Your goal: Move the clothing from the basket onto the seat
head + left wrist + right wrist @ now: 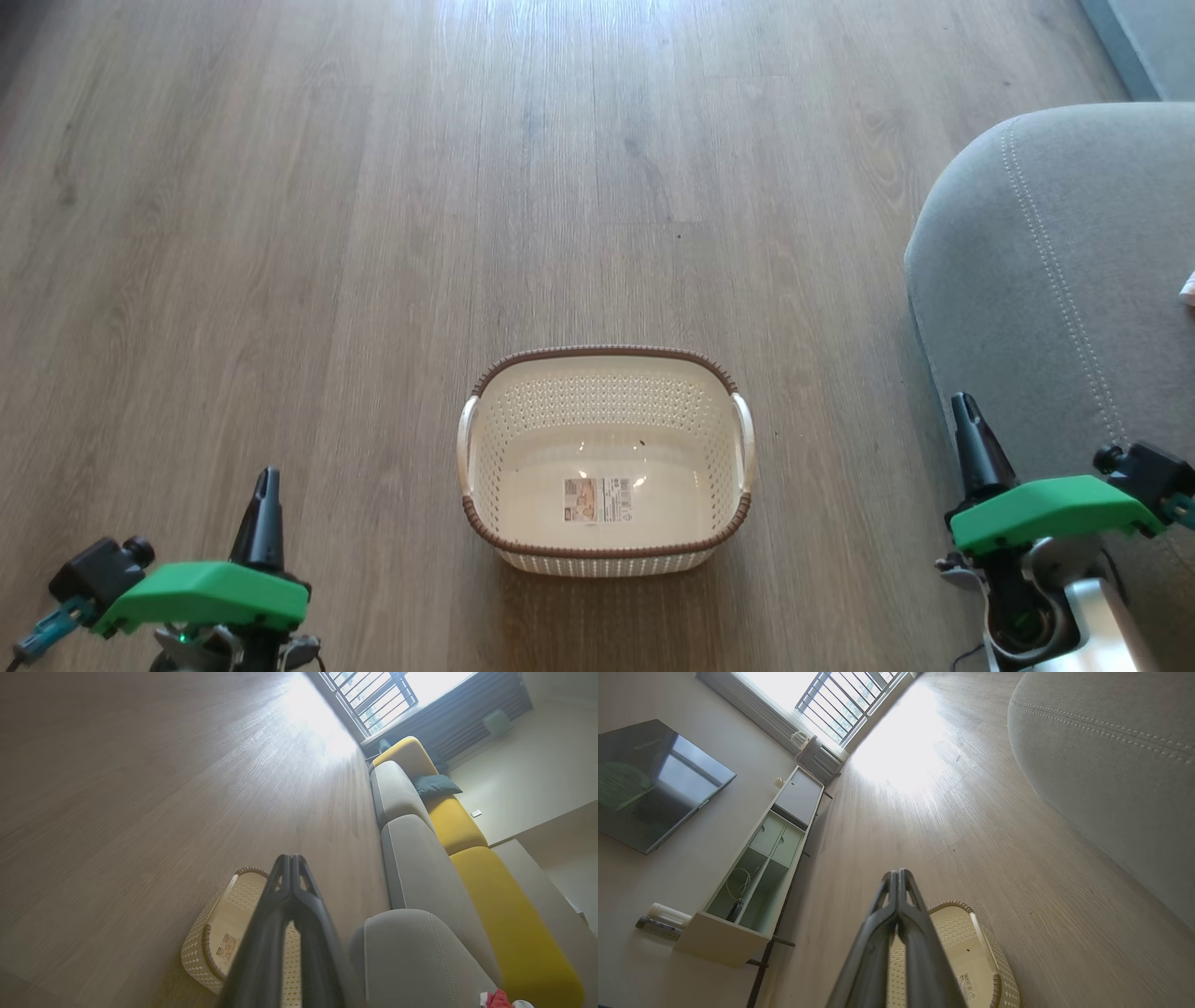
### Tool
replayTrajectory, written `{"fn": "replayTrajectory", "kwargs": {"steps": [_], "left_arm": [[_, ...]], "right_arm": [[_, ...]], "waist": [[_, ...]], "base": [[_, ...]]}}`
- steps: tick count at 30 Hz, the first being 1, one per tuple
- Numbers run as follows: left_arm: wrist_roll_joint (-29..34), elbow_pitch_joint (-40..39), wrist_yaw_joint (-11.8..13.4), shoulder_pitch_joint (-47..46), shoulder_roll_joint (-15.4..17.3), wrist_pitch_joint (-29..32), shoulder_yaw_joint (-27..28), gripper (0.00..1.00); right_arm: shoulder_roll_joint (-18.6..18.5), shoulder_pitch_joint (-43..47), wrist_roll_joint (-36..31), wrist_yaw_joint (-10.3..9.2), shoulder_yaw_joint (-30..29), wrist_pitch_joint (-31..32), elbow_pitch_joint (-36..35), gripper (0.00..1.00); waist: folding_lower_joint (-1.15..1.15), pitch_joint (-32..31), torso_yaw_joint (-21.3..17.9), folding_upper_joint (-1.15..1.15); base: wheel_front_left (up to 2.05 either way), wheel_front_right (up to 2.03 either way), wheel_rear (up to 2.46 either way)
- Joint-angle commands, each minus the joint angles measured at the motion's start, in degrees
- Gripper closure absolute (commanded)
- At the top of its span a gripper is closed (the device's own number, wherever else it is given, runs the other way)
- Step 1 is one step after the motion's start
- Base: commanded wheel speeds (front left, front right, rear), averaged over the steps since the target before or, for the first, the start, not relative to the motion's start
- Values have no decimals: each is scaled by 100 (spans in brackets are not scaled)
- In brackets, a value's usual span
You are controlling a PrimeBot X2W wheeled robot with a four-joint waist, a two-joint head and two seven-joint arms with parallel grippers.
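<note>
The cream basket stands on the floor between my arms, with just a label sticker on its bottom. The grey seat rises at the right. A scrap of red and white clothing lies on the seat at the bottom edge of the left wrist view; a pale bit shows at the head view's right edge. My left gripper is shut, low at the left. My right gripper is shut beside the seat's front. The wrist views show the pressed fingertips above the basket.
Wooden floor stretches ahead of the basket. Yellow back cushions and a dark pillow run along the sofa. A white cabinet, a wall screen and a barred window stand across the room.
</note>
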Motion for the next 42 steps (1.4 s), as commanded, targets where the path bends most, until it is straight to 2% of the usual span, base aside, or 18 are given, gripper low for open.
{"fn": "replayTrajectory", "kwargs": {"steps": [1, 42], "left_arm": [[-183, -225, -29, -294, 63, 49, 76, 100], [-2816, -478, -49, -369, 87, 708, 48, 100]], "right_arm": [[18, -98, 190, 0, 24, 40, -251, 100], [61, 48, 2878, -1, -230, 708, -676, 100]], "waist": [[0, -1, -2, 0], [0, -31, -72, 0]], "base": [[0, 0, 0], [0, 0, 0]]}}
